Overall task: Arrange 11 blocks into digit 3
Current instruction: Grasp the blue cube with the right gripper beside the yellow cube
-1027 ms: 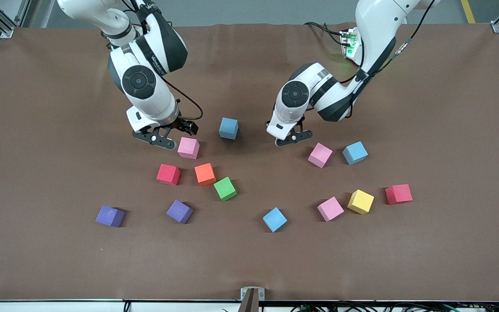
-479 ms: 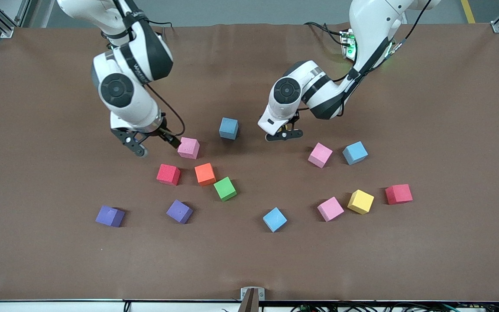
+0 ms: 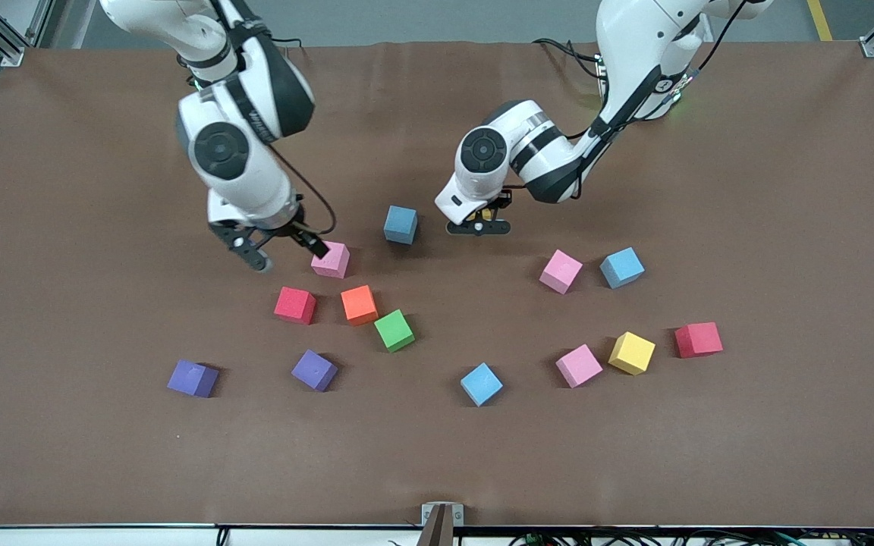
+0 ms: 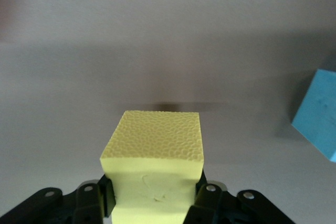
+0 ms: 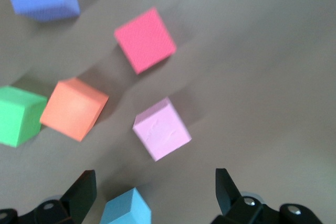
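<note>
The right gripper [image 3: 285, 252] is coming back over the mat after swinging toward the right arm's end of the table. Its fingers are spread wide, and it is now hanging high above the mat, with the pale pink foam cube [image 3: 330, 260] well below and ahead of the fingers. This pink cube is lying near the blue foam cube [image 3: 400, 224] in the middle of the brown mat [image 3: 65, 425], a little nearer to the front camera and toward the right arm's end.

The left gripper [image 3: 477, 226] is drawing closer to the same blue cube from the left arm's end. Its jaws are pinching a yellow foam cube [image 4: 157, 150] above the mat.

I am judging that the yellow cube is going to be set next to the blue one. The digit 3 is not yet begun, because no two cubes are touching.
</note>
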Motion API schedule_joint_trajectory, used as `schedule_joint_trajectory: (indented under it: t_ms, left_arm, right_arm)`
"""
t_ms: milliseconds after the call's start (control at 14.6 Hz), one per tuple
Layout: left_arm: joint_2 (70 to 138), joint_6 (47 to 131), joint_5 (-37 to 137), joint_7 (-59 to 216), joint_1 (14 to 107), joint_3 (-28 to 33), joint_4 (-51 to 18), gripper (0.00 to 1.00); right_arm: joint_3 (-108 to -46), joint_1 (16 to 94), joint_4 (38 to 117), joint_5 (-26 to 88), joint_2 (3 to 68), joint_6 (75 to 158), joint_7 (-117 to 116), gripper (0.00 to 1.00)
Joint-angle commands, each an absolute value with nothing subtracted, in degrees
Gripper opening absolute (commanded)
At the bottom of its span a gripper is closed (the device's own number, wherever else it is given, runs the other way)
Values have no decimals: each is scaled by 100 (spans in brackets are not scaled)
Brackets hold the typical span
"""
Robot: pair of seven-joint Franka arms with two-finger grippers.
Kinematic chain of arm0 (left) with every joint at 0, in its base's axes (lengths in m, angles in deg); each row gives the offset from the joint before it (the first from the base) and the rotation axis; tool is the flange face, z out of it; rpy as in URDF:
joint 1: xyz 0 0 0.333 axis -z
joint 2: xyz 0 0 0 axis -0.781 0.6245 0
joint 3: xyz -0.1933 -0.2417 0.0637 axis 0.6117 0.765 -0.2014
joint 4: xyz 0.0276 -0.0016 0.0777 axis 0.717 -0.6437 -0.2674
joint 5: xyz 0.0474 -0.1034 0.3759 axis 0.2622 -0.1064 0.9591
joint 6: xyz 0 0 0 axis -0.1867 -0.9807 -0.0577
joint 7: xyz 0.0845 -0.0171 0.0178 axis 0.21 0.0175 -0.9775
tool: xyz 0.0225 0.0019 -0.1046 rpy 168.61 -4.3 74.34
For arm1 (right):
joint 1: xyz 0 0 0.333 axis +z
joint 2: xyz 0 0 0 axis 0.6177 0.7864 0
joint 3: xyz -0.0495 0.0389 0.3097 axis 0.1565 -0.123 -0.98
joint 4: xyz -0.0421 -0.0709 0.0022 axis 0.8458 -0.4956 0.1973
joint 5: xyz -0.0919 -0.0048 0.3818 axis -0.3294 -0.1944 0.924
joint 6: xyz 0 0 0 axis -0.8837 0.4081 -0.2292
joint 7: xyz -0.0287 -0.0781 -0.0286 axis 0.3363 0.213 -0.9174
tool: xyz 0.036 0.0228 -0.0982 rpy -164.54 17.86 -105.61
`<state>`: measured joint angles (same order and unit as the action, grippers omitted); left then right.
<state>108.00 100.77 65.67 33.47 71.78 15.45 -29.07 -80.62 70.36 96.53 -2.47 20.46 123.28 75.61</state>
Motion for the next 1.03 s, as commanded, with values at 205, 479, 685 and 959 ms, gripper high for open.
schedule_joint_trajectory:
  t_ms: [205,479,685,959]
  left_arm:
    - [11151,9645,6662,3222,7394,1501,-2387,15]
    - [11344,9645,6662,2923,7535,1501,-2265,15]
    - [11433,9645,6670,2869,7605,1492,-2194,15]
    - [11441,9645,6670,2869,7631,1492,-2194,15]
  right_arm:
    - [-8052,7892,10627,-233,1930,13522,10528,100]
    - [-8052,8279,10681,-225,2219,13821,12191,100]
    - [-8061,8569,10672,-233,2667,14269,13055,100]
    - [-8061,8754,10646,-233,3046,14717,13478,100]
